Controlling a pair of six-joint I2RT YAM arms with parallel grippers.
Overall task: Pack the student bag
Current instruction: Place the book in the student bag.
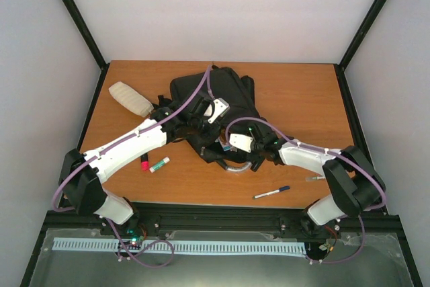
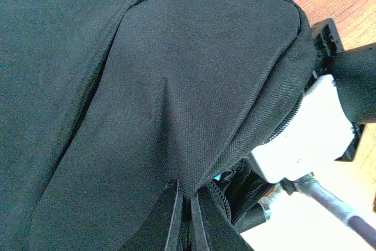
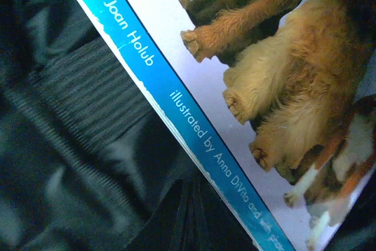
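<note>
Left claw [image 2: 185,227] is pressing its fingers together on a fold of black fabric. The cloth is puckering toward the tips, so it is pinching the student bag [image 1: 222,89] itself, apparently near the zipper edge of the opening. Right claw [image 3: 189,218] is sitting pressed together inside the bag's mouth, with dark lining all around it. Whether any fabric is lying between its fingers cannot be told. Just beyond it, a picture book [image 3: 264,86] with dogs on the cover and a blue band naming the author is lying within the bag.

The student bag is lying at the middle of the tabletop [image 1: 302,92], toward the far side, its silvery handle [image 1: 235,166] pointing at the arms. A cream pencil pouch [image 1: 131,99] is lying just beside it on the left. A white stick with a green end [image 1: 160,164] and a small red item [image 1: 144,162] are lying near the left arm, and a pen [image 1: 271,193] near the right arm, all outside the bag.

Judgement: packing is running partway, with the book in and the small items waiting. The next move is calling for the left claw to let go of the bag while the right claw opens inside it.
</note>
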